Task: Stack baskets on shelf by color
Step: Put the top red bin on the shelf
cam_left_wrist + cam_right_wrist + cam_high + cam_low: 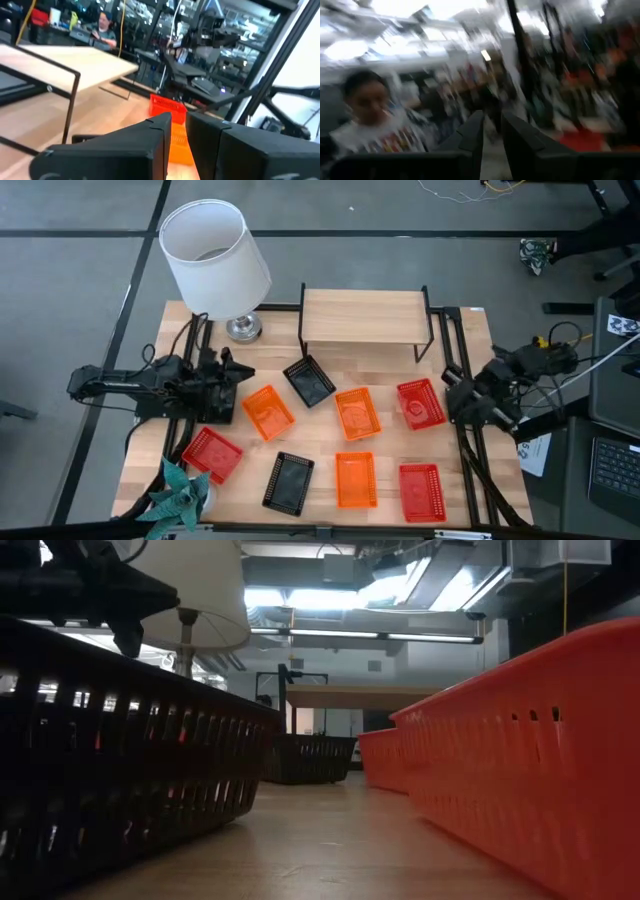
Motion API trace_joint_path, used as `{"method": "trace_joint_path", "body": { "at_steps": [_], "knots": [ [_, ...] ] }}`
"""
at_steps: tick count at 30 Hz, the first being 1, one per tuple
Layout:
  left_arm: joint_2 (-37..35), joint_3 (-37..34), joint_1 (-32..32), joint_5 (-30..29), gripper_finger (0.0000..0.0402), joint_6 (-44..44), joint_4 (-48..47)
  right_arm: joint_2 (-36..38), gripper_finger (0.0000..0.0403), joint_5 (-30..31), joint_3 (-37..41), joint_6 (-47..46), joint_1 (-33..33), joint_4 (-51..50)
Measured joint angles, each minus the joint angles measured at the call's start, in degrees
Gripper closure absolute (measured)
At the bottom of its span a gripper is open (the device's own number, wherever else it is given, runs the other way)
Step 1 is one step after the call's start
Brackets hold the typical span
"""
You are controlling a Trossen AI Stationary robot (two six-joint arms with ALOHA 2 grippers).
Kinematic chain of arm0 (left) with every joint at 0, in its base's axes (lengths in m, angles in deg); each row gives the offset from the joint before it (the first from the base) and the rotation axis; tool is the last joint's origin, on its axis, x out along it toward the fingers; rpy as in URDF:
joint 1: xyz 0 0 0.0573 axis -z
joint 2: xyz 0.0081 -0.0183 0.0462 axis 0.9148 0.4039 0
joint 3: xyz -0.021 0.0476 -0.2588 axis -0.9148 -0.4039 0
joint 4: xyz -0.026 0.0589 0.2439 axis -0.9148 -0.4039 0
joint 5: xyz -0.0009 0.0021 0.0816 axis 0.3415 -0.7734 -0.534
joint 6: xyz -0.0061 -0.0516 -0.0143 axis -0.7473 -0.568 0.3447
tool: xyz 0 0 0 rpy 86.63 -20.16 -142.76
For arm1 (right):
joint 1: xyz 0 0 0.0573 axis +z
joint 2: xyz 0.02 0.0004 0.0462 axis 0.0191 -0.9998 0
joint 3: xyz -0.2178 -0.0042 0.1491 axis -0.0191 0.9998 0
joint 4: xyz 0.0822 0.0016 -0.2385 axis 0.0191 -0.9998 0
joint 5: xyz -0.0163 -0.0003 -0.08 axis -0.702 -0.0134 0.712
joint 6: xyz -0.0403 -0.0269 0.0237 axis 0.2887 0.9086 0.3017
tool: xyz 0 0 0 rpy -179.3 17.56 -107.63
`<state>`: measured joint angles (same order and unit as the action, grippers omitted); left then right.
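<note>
At the tabletop's left edge, left gripper shows fingers nearly together, holding nothing; right gripper, right edge, likewise. Overhead alone reveals eight baskets scattered mid-table and bare shelf at the far edge.

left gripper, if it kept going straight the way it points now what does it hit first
Most likely none of the baskets, but something over towards the right arm's side; the left wrist view shows orange between its fingers. The gripper is well above the table and about level, so it would pass above the baskets.
</note>
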<state>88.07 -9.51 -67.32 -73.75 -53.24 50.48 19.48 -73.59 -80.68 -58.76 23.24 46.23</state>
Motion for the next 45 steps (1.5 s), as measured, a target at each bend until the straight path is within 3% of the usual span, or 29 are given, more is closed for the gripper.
{"method": "trace_joint_path", "body": {
  "at_steps": [6, 11, 16, 23, 32, 37, 45],
  "knots": [
    [1.2, 0.0, 0.2, 0.1, 0.0351, 0.0, 0.0, -11.2, 0.0331, 7.5, -14.1, -2.2, 2.7, -28.1],
    [1.2, 0.0, 0.2, 0.4, 0.0351, 1.8, 0.0, -19.5, 0.0331, 8.6, -23.0, -15.6, 5.4, -46.6],
    [1.2, 0.0, 0.1, 0.3, 0.0351, 7.6, 0.0, -26.0, 0.0331, 9.0, -23.2, -24.8, 10.5, -46.3],
    [1.2, 0.0, 0.1, 0.2, 0.0351, 8.6, 0.0, -32.1, 0.0331, 16.6, -23.0, -25.5, 12.8, -53.5],
    [1.2, 0.0, 0.1, -2.5, 0.0351, 8.6, 0.0, -32.9, 0.0331, 27.2, -23.0, -24.2, 12.6, -70.6],
    [1.2, 0.0, 0.1, -2.5, 0.0351, 8.6, 0.0, -32.9, 0.0331, 27.6, -23.0, -18.1, 12.6, -70.4],
    [1.2, 0.0, 0.1, -2.5, 0.0351, 8.6, 0.0, -33.0, 0.0331, 28.7, -23.0, -21.1, 12.6, -70.4]
  ]
}}
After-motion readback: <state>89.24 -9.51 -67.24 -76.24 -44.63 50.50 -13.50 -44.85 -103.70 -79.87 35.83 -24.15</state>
